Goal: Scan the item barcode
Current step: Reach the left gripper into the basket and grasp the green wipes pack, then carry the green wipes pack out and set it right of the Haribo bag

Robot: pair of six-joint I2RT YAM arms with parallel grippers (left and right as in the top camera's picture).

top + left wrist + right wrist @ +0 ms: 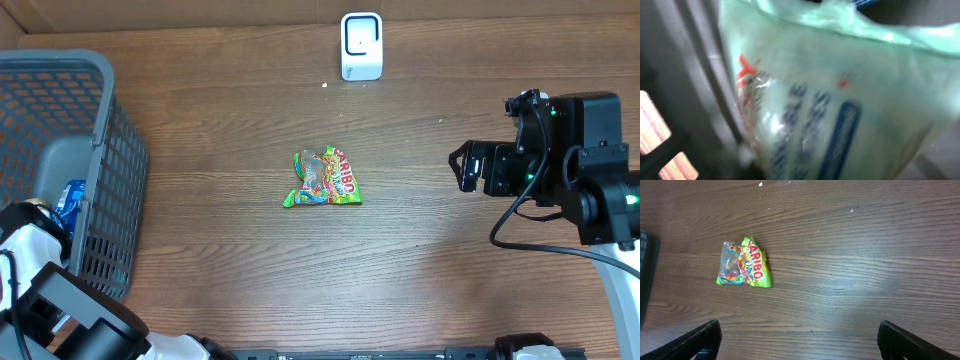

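Firstly, basket (100, 130): grey plastic mesh at the left edge of the table (200, 280); it holds a packet and the end of the left arm.
Packet (840, 100): pale green and translucent with blue and red print; blurred, it fills the left wrist view against the basket's dark wall.
Left arm (30, 240): white, reaching down into the basket.
Left gripper: inside the basket by the packet; its fingers show in neither view, so I cannot tell whether they are spread or pinching.
Haribo bag (325, 180): green and crumpled, flat on the wood mid-table, outside the basket.
Barcode scanner (361, 45): white, upright at the far edge, well apart from the bag.
Right gripper (463, 167): over the table's right side, fingers (705, 337) spread wide, nothing between them.
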